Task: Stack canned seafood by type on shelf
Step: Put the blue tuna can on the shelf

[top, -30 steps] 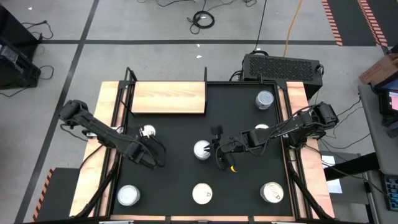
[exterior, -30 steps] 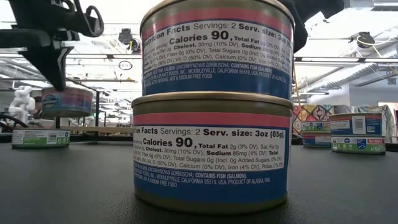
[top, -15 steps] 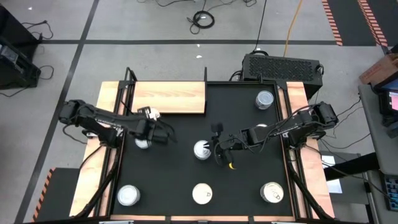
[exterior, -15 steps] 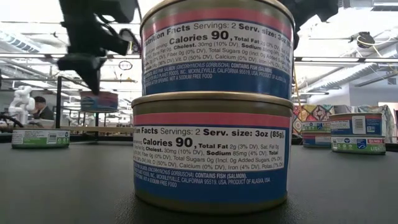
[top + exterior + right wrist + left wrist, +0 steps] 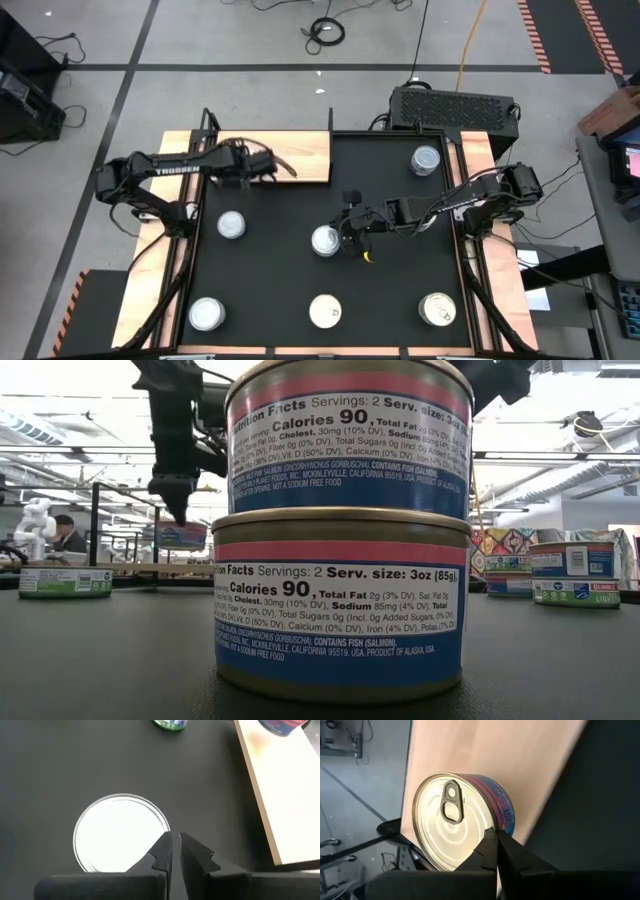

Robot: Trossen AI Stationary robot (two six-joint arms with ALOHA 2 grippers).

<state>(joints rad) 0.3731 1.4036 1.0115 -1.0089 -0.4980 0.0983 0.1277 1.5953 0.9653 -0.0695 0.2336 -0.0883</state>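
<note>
Black mat [image 5: 300, 210], wooden shelf [image 5: 300, 150], grey floor [image 5: 250, 90]

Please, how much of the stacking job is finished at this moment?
Done: no tin rests on the shelf yet.
In hand: the left claw grips one pull-tab tin by its rim over the shelf. The right claw sits at the edge of the middle tin.
Left: the other tins are on the black mat, such as the one at its far right corner.
</note>
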